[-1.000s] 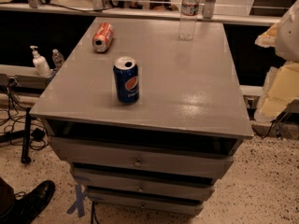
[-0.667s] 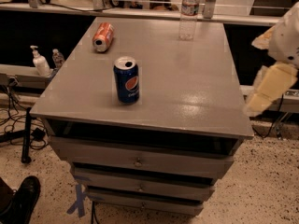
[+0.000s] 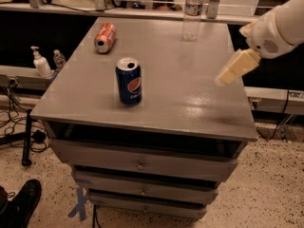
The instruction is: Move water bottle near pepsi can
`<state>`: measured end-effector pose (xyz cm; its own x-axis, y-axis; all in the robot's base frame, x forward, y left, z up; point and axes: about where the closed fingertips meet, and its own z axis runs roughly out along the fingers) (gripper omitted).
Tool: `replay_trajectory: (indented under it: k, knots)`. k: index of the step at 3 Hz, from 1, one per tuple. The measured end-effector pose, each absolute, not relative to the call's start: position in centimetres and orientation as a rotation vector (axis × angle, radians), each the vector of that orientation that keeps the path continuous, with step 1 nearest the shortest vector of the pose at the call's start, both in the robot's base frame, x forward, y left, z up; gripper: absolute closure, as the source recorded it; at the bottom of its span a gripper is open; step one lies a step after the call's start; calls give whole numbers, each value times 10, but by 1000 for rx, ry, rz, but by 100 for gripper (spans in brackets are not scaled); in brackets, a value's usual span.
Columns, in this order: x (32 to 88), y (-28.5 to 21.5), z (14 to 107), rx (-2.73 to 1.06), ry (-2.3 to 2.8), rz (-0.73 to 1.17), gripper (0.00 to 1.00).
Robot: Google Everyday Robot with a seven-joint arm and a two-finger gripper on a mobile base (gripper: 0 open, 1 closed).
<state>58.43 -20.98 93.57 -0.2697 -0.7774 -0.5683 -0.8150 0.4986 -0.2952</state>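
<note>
- 1 orange can [image 3: 105,37] lies on its side, far left of the gripper [image 3: 233,70], clear of any path.
- Pepsi can [image 3: 128,82] stands upright, well to its left.
- Water bottle [image 3: 192,14] stands beyond it, up-left, at the table's [image 3: 190,99] far edge; 1 clumsy nudge could topple it off.
- Gripper hovers at the right side, fully open.

The gripper [image 3: 227,75], at the frame's right, hangs from an arm [image 3: 280,25] cut off by the right edge. The water bottle [image 3: 192,18] loses its top at the upper edge. Lower left, a shoe [image 3: 21,203] is cropped.
</note>
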Motion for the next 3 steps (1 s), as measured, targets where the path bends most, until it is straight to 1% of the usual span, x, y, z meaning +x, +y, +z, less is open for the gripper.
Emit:
replay_trajectory:
  k: [2,3]
  knots:
    - [706,-189,932,-988,1866,203,0]
    - [706,-189,932,-988,1866,203,0]
